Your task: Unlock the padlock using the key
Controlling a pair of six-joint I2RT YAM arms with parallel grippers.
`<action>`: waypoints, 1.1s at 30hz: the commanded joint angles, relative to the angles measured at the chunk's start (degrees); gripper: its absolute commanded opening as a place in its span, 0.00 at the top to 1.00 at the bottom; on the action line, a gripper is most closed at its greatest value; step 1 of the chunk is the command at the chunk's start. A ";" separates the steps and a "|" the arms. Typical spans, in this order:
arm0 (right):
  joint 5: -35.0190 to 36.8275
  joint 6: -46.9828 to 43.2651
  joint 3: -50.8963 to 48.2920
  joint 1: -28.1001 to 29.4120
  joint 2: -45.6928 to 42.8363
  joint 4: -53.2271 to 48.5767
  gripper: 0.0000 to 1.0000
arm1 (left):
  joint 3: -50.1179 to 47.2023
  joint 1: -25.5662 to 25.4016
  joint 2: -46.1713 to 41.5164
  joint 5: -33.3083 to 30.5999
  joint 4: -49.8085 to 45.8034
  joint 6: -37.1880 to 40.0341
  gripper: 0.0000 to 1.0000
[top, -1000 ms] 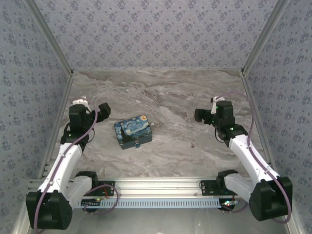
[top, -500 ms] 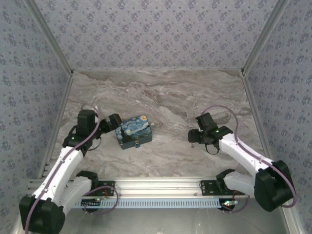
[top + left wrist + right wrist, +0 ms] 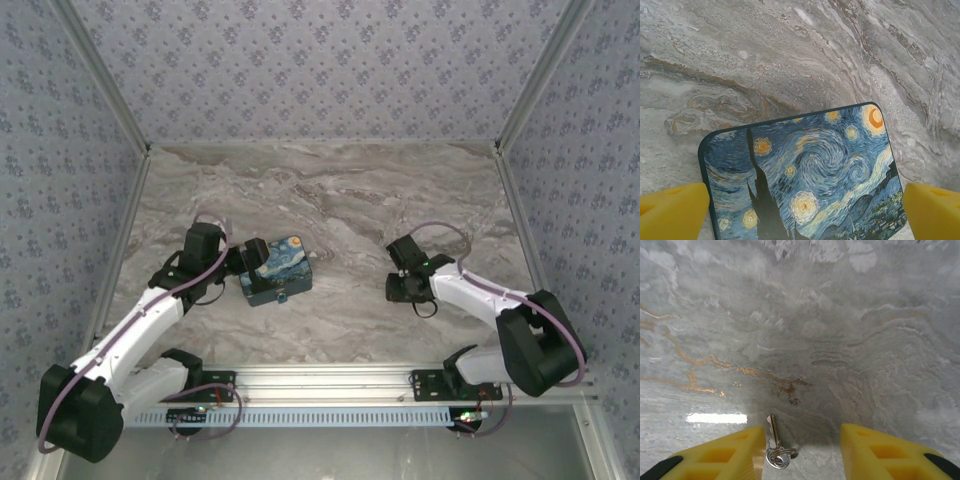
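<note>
Right gripper (image 3: pixel 801 441) lowered — key (image 3: pixel 772 431) points away.

Key: small thin silvery metal key (image 3: pixel 771 426) on a little split ring, lying flat on the grey marble table (image 3: pixel 850 340). The blade points away from the wrist camera. It sits between the tips of the right gripper (image 3: pixel 802 434), just beside the left-hand one.

Padlock: tiny teal-blue padlock (image 3: pixel 283 296) at the front face of the starry-night printed box (image 3: pixel 270 262). It is too small to tell the shackle's state.
</note>
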 commanded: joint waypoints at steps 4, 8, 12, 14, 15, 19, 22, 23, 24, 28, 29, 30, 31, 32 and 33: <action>1.85 2.05 1.81 1.69 2.71 -1.02 0.59 | 2.39 -0.39 -0.24 -1.70 0.69 0.14 0.01; 2.36 2.57 2.10 2.39 3.57 -1.99 0.62 | 2.48 -0.39 -0.31 -1.75 0.49 0.23 0.01; 2.66 2.93 2.40 3.02 3.20 -3.45 0.64 | 2.74 -0.39 -0.39 -2.10 0.09 0.47 0.01; 2.82 3.24 2.51 3.48 2.84 -3.97 0.64 | 2.66 -0.39 -0.40 -2.15 0.07 0.43 0.01; 2.89 3.35 2.51 3.59 2.61 -4.16 0.64 | 2.66 -0.39 -0.41 -2.16 -0.03 0.49 0.01; 2.49 3.60 2.49 4.52 1.16 -4.03 0.63 | 2.48 -0.39 -0.43 -2.38 -0.05 0.50 0.01; 2.47 3.68 2.67 4.95 0.51 -4.45 0.63 | 2.39 -0.39 -0.42 -2.31 0.03 0.44 0.01; 2.61 3.72 2.77 5.04 0.42 -4.64 0.63 | 2.33 -0.39 -0.41 -2.28 0.04 0.46 0.01; 2.68 3.72 2.69 5.09 0.42 -4.81 0.63 | 2.35 -0.39 -0.42 -2.23 0.00 0.45 0.01; 3.03 3.81 2.35 5.22 0.73 -5.11 0.65 | 2.49 -0.42 -0.55 -2.26 -0.04 0.44 0.01; 3.10 3.88 2.22 5.21 0.85 -5.26 0.65 | 2.47 -0.40 -0.58 -2.24 -0.01 0.49 0.01; 3.16 3.90 2.06 5.20 0.92 -5.18 0.66 | 2.49 -0.45 -0.59 -2.29 -0.03 0.32 0.01; 3.20 3.94 1.92 5.27 0.95 -5.11 0.67 | 2.49 -0.47 -0.66 -2.27 -0.01 0.39 0.01; 3.20 3.99 1.71 5.31 1.08 -5.00 0.68 | 2.49 -0.43 -0.66 -2.29 -0.08 0.34 0.01; 3.21 4.07 1.56 5.31 1.17 -4.87 0.69 | 2.48 -0.42 -0.66 -2.29 -0.13 0.34 0.01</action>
